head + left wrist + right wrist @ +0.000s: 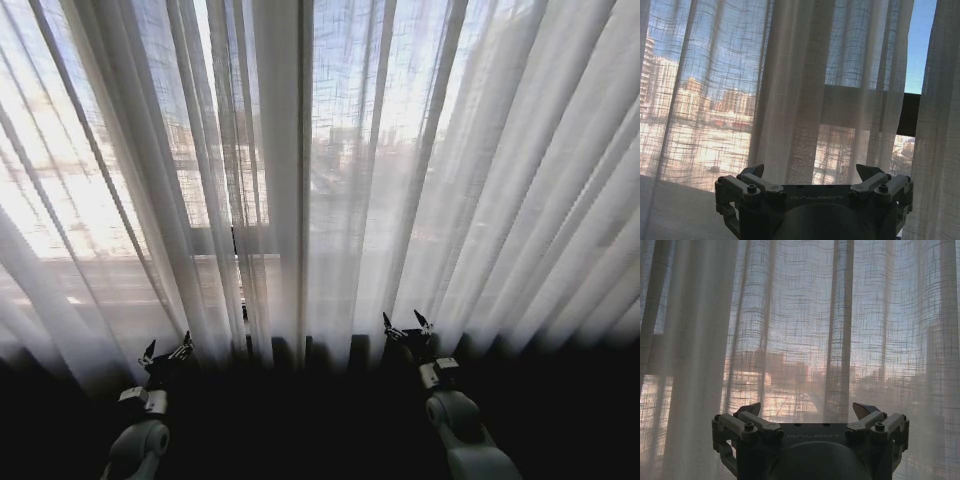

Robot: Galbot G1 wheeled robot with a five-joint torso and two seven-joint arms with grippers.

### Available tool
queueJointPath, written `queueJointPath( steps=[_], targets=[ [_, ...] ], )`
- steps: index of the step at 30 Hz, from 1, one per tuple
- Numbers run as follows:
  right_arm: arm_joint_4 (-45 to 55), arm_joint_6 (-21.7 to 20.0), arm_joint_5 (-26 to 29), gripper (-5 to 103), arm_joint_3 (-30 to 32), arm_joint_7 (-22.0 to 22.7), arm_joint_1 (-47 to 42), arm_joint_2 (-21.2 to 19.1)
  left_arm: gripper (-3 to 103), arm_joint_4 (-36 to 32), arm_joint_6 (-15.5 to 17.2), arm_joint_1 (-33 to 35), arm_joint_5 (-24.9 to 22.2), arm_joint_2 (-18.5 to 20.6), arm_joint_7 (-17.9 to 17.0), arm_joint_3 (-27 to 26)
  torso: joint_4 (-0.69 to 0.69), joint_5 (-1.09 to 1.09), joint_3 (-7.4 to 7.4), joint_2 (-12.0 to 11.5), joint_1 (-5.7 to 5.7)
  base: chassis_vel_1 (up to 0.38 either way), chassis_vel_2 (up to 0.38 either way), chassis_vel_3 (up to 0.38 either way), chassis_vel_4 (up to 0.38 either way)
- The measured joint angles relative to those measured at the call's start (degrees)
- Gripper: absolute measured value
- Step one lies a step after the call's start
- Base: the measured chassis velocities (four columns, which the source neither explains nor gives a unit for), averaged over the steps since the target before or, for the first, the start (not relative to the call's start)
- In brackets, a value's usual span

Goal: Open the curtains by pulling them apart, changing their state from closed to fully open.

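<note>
The curtains [480,200] hang drawn across the window as sheer white pleated panels, meeting near the middle [275,200]. My left gripper [168,345] is low at the left, open, pointing at the fabric with nothing between its fingers. My right gripper [403,322] is low at the right, open too, just short of the hem. In the left wrist view the left gripper [810,172] faces the curtains [790,90], with a narrow slit of bare sky [922,45] between two panels. In the right wrist view the right gripper [806,409] faces unbroken curtain fabric [805,315].
A dark window frame bar [860,107] runs across behind the fabric. City buildings [700,100] show through the sheer cloth. Below the hem, the floor or sill area [320,420] is dark.
</note>
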Motion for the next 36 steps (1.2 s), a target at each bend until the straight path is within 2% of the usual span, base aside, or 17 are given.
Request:
queueJointPath(
  steps=[7, 15, 24, 36],
  targets=[
    [-8.36, -0.35, -3.1, 100, -4.48, 2.24, 8.44, 1.12, 100, 0.0, 0.0, -0.01, 0.0, 0.0, 0.0, 0.0, 0.0, 0.0, 0.03, -0.05, 0.09, 0.0, 0.0, 0.0, 0.0],
    [-11.27, 0.87, -2.75, 100, -7.16, 3.48, 10.99, 3.03, 100, 0.0, 0.01, -0.01, 0.0, 0.0, 0.0, 0.0, -0.01, 0.0, 0.02, -0.04, 0.06, 0.0, 0.0, 0.0, 0.0],
    [-12.53, 2.0, 0.46, 100, -6.97, -1.25, 12.24, 3.59, 100, 0.0, 0.01, -0.01, 0.0, 0.0, 0.0, 0.0, 0.0, 0.0, 0.02, -0.04, 0.06, 0.0, 0.0, 0.0, 0.0],
    [-12.16, 1.99, -0.35, 100, -6.61, -0.16, 11.83, 2.87, 100, 0.0, 0.0, -0.01, 0.0, 0.0, 0.0, 0.0, 0.0, 0.0, 0.01, -0.02, 0.06, -0.047, 0.057, 0.061, -0.056]
  ],
)
